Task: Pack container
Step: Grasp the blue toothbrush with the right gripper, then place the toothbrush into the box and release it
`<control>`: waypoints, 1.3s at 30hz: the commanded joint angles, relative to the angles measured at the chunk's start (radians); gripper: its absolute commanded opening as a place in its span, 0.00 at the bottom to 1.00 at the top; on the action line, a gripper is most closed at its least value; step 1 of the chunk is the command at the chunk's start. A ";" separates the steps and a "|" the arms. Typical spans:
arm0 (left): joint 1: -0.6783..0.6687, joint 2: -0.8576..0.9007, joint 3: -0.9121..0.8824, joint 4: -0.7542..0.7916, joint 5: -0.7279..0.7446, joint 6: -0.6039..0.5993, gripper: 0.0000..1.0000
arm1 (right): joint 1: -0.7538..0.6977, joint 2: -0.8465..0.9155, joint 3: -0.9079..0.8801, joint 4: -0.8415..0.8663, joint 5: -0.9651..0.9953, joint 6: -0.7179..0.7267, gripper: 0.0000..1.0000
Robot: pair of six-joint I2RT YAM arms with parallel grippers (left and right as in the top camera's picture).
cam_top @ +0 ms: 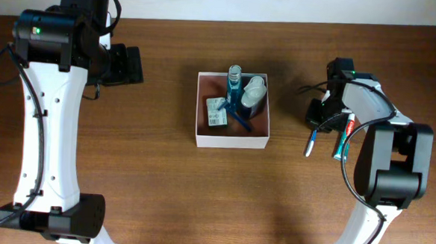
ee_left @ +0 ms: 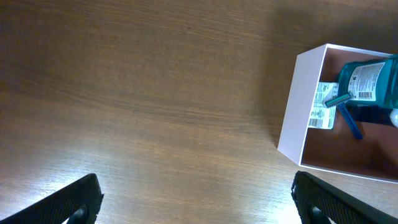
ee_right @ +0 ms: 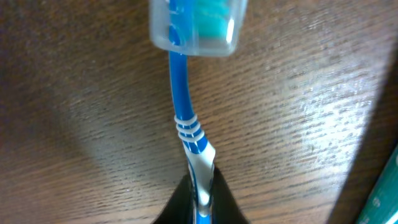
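Observation:
The container point(cam_top: 230, 143), a square white-walled box with a pinkish-brown inside, sits at the table's middle and shows in the left wrist view point(ee_left: 292, 124). It holds a blue bottle point(cam_top: 235, 81), a white tube point(cam_top: 255, 92), a blue razor point(cam_top: 238, 117) and a small packet point(cam_top: 216, 111). My right gripper point(ee_right: 200, 194) is shut on the handle of a blue and white toothbrush point(ee_right: 185, 118) with a clear cap, low over the table right of the container point(cam_top: 311, 145). My left gripper point(ee_left: 199, 205) is open and empty, left of the container.
A toothpaste tube point(cam_top: 342, 140) lies just right of the toothbrush, and its edge shows in the right wrist view point(ee_right: 387, 186). Bare brown wood lies between the container and each gripper.

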 commanded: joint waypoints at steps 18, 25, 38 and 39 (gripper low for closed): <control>-0.001 -0.007 0.010 -0.001 -0.008 0.012 0.99 | 0.447 -0.463 0.218 -0.131 -0.085 -0.529 0.04; -0.001 -0.007 0.010 -0.001 -0.008 0.012 1.00 | 0.645 -0.381 0.210 -0.084 -0.001 -0.903 0.04; -0.001 -0.007 0.010 -0.001 -0.008 0.012 0.99 | 0.597 -0.158 0.210 -0.037 0.004 -1.142 0.10; -0.001 -0.007 0.010 -0.001 -0.008 0.012 0.99 | 0.597 -0.158 0.210 -0.043 0.009 -1.141 0.17</control>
